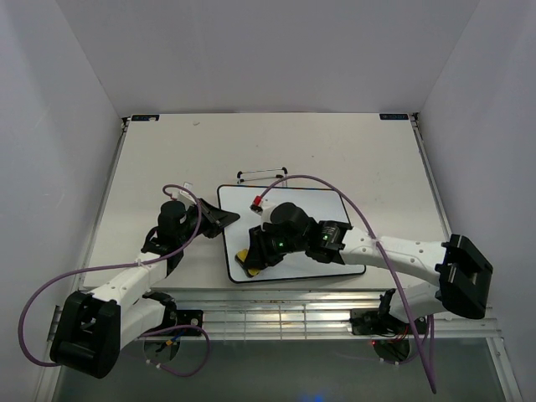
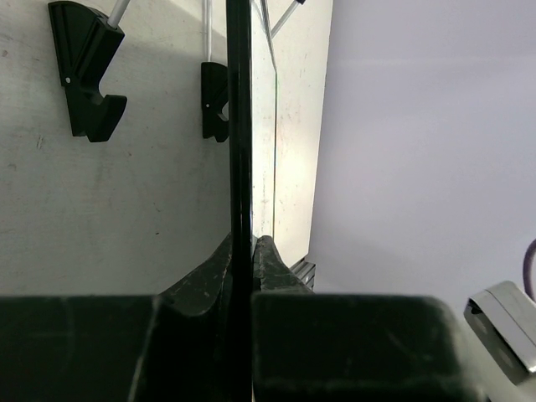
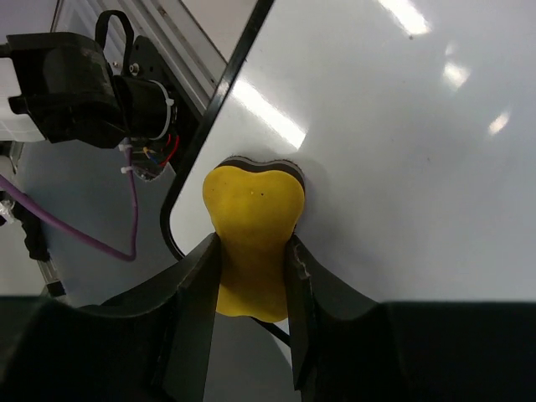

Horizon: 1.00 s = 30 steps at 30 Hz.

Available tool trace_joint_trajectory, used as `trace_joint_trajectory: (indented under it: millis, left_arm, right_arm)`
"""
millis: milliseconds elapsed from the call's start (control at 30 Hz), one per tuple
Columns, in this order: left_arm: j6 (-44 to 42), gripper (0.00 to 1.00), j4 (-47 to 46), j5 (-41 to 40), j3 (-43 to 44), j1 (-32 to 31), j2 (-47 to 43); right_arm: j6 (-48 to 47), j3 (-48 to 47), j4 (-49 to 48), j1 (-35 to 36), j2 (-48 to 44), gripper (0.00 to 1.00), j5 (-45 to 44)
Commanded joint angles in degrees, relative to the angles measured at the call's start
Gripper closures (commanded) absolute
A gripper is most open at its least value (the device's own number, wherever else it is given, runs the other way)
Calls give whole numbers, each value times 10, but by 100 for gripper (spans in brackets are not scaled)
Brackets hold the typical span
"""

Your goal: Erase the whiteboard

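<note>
The right gripper was seen closed on a yellow eraser. The block was pinched at its waist between the two fingers, and its dark layer was set against the whiteboard. In the right wrist view the eraser was placed just inside the board's rounded corner, with the black frame curving past it at the left of the picture. In the top view that corner was the board's lower left. Nearly all of the white surface was therefore laid out above and to the right of the eraser, partly covered by the right arm itself. The board's long axis was judged to run roughly left to right across that picture, slightly tilted. The coming stroke would be expected to be carried along it, away from the corner and toward the right edge. No writing could be made out on the parts of the board that were shown; what lay under the arm could not be told.

The left gripper was clamped on the board's left edge, with the thin black frame running straight up the left wrist picture from between its fingers. In the top view this grip was found at the board's upper left, near the eraser, so the board was judged to be steadied against sliding. Only the right arm was placed for wiping.
</note>
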<state>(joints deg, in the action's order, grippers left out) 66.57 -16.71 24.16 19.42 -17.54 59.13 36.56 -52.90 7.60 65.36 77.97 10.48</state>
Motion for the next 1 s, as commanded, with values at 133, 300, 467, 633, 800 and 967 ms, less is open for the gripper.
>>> trace_joint_trajectory:
  millis: [133, 300, 467, 633, 800, 967]
  left_arm:
    - [-46, 100, 4, -60, -2, -13, -7]
    - [-47, 100, 4, -61, -3, -13, -6]
    - [-45, 100, 4, -63, -3, -14, -7]
    - [-41, 100, 4, -67, -1, -14, -9]
    - [-42, 100, 4, -63, 0, -14, -8]
    - [-39, 100, 4, -64, -2, -16, -11]
  right_arm:
    - [-18, -34, 15, 10, 27, 87, -22]
    - [-24, -4, 74, 10, 0, 87, -99]
    - [-28, 53, 120, 14, -43, 87, -152]
    - [-18, 73, 152, 28, -67, 87, -212]
    - [-1, 56, 120, 55, -64, 88, -214]
    - [48, 33, 62, 100, -42, 87, -230]
